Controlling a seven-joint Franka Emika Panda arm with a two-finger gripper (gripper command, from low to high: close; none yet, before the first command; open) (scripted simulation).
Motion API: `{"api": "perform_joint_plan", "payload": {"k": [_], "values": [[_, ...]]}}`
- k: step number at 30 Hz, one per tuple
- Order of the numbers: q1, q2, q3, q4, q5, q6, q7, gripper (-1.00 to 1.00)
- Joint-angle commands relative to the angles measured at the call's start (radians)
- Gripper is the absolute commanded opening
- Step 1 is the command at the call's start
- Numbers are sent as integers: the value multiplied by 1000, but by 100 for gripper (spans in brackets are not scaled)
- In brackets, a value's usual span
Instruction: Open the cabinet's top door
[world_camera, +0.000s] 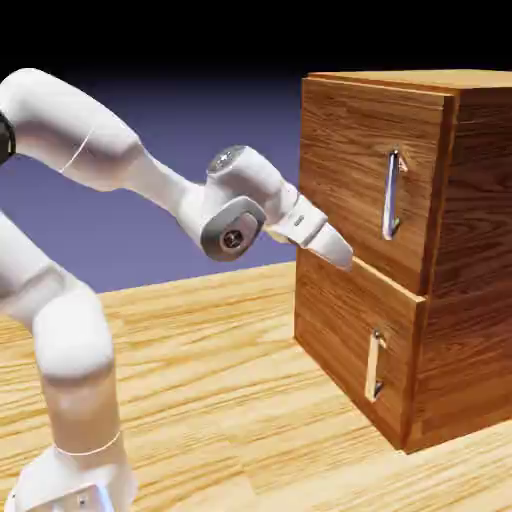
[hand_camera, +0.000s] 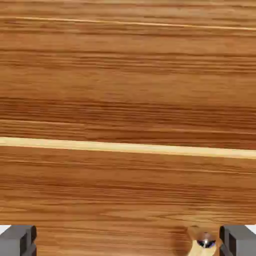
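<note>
The cabinet (world_camera: 470, 260) of reddish-brown wood stands on the exterior view's right. Its top door (world_camera: 350, 160) carries a long vertical silver handle (world_camera: 392, 195). My gripper (world_camera: 340, 250) is at the door's lower left corner, by the seam above the lower panel (world_camera: 340, 320), well left of and below the handle. In the hand view, wood grain fills the frame, with a pale seam (hand_camera: 128, 147) running across it. My gripper (hand_camera: 127, 243) is open, its grey fingertips (hand_camera: 17, 241) wide apart with only wood between them. A small shiny metal piece (hand_camera: 204, 243) shows by the right fingertip.
The lower panel has a small handle (world_camera: 375, 365). The cabinet rests on a light wooden table (world_camera: 220, 400). My white arm (world_camera: 110, 150) stretches from the lower left toward the cabinet front.
</note>
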Motion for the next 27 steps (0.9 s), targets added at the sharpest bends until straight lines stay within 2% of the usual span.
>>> {"api": "perform_joint_plan", "payload": {"k": [1, 27], "values": [[12, -6, -14, 5, -44, -3, 33, 100], [331, -173, -389, 136, -1174, -72, 891, 100]]}}
